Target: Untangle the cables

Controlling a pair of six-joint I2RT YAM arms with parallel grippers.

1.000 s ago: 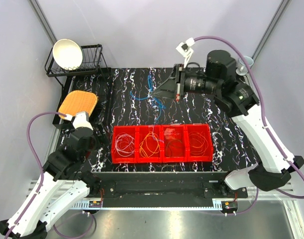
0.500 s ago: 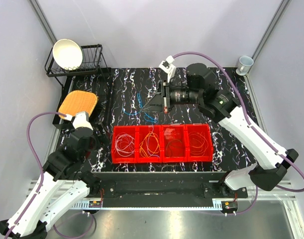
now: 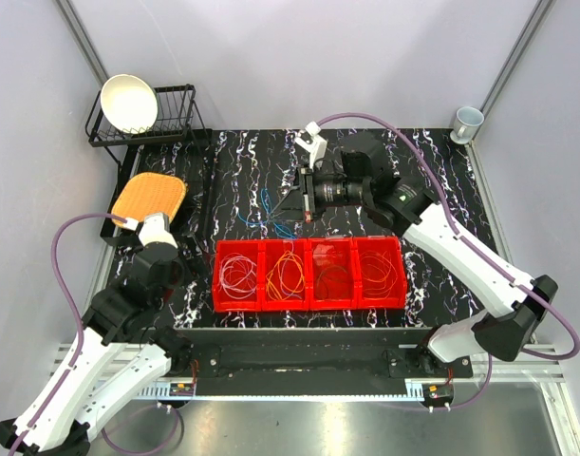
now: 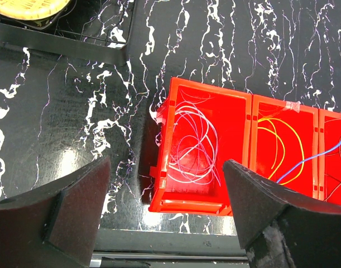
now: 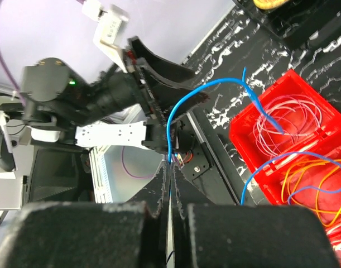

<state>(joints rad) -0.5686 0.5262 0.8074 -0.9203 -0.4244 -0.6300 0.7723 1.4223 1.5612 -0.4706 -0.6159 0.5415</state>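
Right hand grips blue cable beyond bins.

Readable texts, labels, brands, numbers: none in any view.

White connector block, above and to the left of the right pincer: too small and blurred to tell whether it bears any marking.

Green indicator light on a dark arm housing, further to the left of that pincer: lit, a plain dot.
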